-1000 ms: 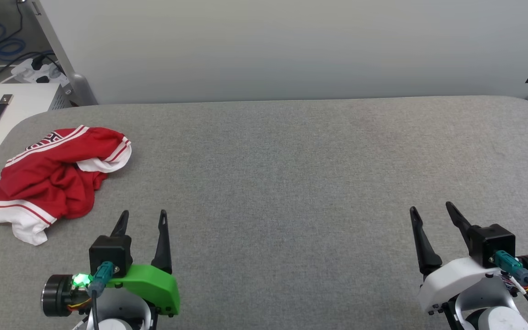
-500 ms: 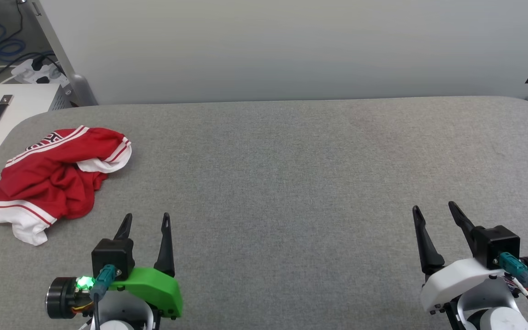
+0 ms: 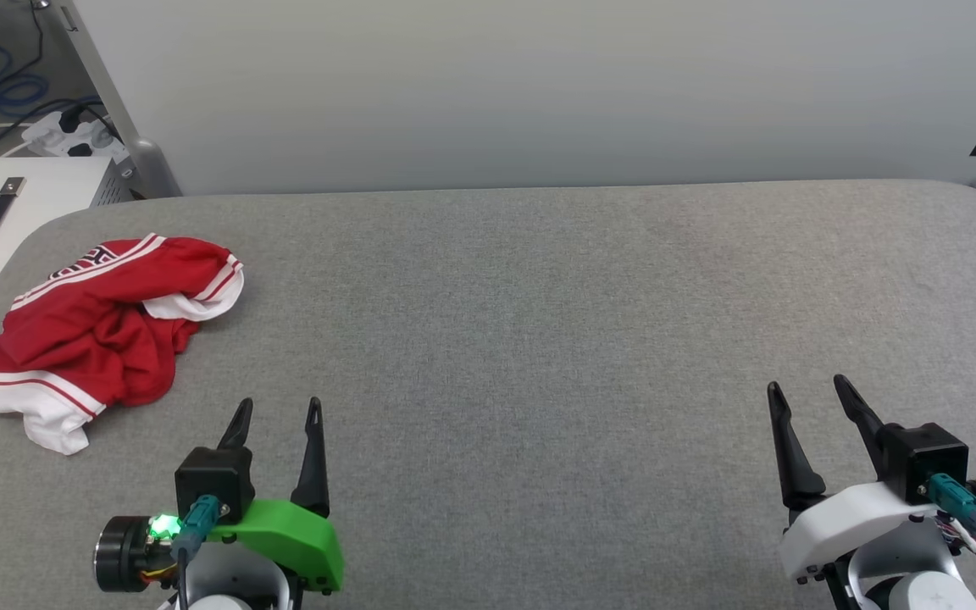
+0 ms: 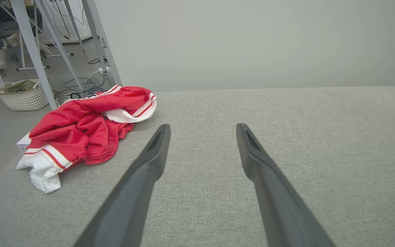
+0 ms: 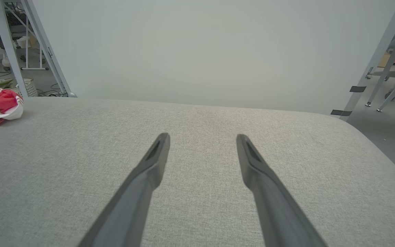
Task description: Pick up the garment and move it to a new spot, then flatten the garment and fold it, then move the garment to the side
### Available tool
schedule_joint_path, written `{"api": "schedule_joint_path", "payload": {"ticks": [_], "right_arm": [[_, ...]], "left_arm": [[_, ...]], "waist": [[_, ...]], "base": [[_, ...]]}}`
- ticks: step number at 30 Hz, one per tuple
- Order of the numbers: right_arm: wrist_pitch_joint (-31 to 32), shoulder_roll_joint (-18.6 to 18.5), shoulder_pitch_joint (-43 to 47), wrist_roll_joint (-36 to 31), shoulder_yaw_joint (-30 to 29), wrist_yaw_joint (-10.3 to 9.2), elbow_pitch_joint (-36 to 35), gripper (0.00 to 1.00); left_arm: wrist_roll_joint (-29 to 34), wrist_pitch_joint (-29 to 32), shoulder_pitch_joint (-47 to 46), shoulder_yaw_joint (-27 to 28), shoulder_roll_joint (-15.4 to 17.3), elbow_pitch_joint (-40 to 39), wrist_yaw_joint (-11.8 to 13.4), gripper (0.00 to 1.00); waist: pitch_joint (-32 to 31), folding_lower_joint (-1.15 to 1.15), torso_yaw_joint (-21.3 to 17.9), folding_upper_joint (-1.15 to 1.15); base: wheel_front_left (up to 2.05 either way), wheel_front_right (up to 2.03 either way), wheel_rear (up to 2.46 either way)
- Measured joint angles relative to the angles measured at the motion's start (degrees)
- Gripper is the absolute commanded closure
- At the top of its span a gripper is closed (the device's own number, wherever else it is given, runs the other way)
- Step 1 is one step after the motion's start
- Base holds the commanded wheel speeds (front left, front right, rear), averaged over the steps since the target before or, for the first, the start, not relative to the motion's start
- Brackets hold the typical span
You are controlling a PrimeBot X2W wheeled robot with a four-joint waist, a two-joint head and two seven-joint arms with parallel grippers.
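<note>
Grey fabric-covered table [image 3: 539,296]: crumpled red jersey T-shirt [image 3: 90,339], white striped cuffs, at far-left corner. Near edge: left gripper [image 3: 278,408], right gripper [image 3: 806,388], fingers spread wide, holding nothing, apart from shirt.

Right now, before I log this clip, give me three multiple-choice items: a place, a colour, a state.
1. Where on the table is the garment? A) left edge B) centre C) right edge
2. Its main colour? A) blue B) red C) green
3. The left gripper and right gripper are? A) both shut B) holding the garment C) both open, empty
Key: 1 A, bunched by the left edge; 2 B, red with white cuffs; 3 C, fingers spread over bare table.
</note>
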Motion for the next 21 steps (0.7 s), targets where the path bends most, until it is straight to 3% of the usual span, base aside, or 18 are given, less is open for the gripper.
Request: {"api": "schedule_joint_path", "payload": {"ticks": [21], "right_arm": [[-2.5,0.0,0.1,-0.3,-0.5,0.00,-0.7,0.00]], "left_arm": [[-0.5,-2.5,0.0,-0.5,0.0,-1.7,-0.5,0.00]], "waist": [[-0.1,0.00,0.2,0.00]], "base": [[0.00,0.00,0.00]]}}
